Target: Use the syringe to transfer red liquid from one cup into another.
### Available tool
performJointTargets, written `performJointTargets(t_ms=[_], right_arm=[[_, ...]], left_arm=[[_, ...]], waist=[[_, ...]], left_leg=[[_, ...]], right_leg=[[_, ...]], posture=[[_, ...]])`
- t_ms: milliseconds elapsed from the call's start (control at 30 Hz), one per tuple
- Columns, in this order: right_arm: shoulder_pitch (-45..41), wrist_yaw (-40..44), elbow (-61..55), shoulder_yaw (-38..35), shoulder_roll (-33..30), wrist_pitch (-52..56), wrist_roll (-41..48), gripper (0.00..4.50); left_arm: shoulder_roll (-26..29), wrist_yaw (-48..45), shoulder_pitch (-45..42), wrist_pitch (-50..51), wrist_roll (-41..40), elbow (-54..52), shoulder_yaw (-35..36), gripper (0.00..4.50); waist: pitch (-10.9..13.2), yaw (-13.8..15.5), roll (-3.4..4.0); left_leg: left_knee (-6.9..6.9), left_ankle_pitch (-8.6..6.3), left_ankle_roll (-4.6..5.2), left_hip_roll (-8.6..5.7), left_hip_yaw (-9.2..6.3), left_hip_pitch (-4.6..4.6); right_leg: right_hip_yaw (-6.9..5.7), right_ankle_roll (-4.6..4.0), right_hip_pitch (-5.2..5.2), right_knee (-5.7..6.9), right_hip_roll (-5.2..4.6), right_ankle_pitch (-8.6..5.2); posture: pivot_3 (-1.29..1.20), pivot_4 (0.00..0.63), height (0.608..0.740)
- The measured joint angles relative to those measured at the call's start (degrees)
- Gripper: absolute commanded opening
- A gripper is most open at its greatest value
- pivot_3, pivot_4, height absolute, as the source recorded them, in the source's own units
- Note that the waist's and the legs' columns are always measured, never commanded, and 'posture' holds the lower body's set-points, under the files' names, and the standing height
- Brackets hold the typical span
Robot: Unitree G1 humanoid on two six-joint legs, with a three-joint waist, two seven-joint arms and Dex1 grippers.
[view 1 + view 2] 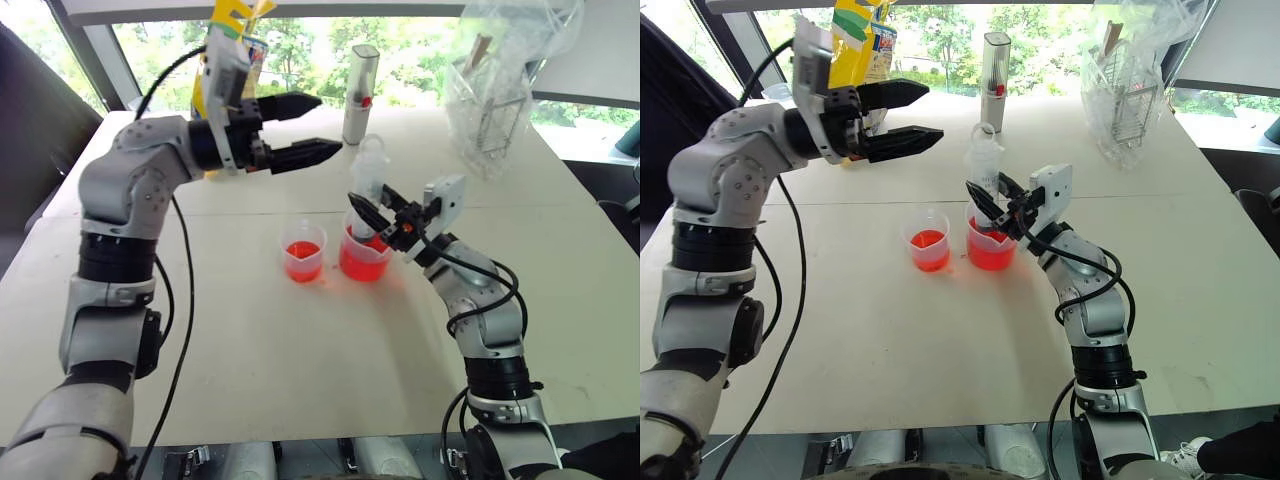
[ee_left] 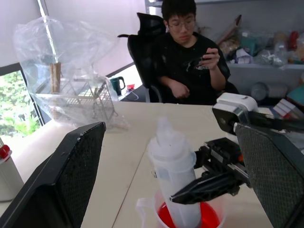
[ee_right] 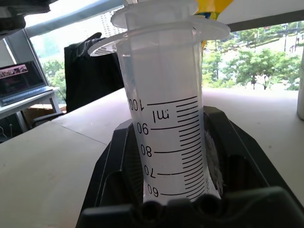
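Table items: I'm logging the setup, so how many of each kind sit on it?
Cups with red liquid: 2, the larger beaker and the smaller cup
Syringe: 1
Silver-white bottle: 1
Yellow package: 1
Clear bag with a wire rack: 1
Total: 6

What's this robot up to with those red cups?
Its right gripper is shut on a large clear plastic syringe, standing tip-down in the larger clear beaker of red liquid. The left gripper hovers open above the table. A smaller clear cup, also holding some red liquid, stands beside the beaker.
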Motion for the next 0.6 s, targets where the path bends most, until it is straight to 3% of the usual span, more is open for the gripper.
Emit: performJointTargets(t_ms=[467,600], right_arm=[[0.7,-0.1,0.1,2.6,-0.7,-1.7,-1.1,1.39],[0.7,0.0,0.0,2.6,-1.1,-1.8,-1.1,1.39]], left_arm=[[-7.2,-2.3,-2.9,-3.7,5.9,9.6,-2.4,4.50],[-8.3,-2.7,-2.9,-4.8,7.3,10.3,-2.6,3.18]], waist=[[0.0,-0.1,0.00],[0.0,0.1,0.00]], left_leg=[[-0.02,0.00,0.00,0.00,-0.01,0.00],[0.00,0.00,0.00,0.00,0.00,0.00]], right_leg=[[0.01,0.00,-0.01,0.00,0.03,0.00],[0.01,0.00,0.01,0.00,0.02,0.00]], posture=[[0.00,0.150,0.740],[0.00,0.150,0.740]])
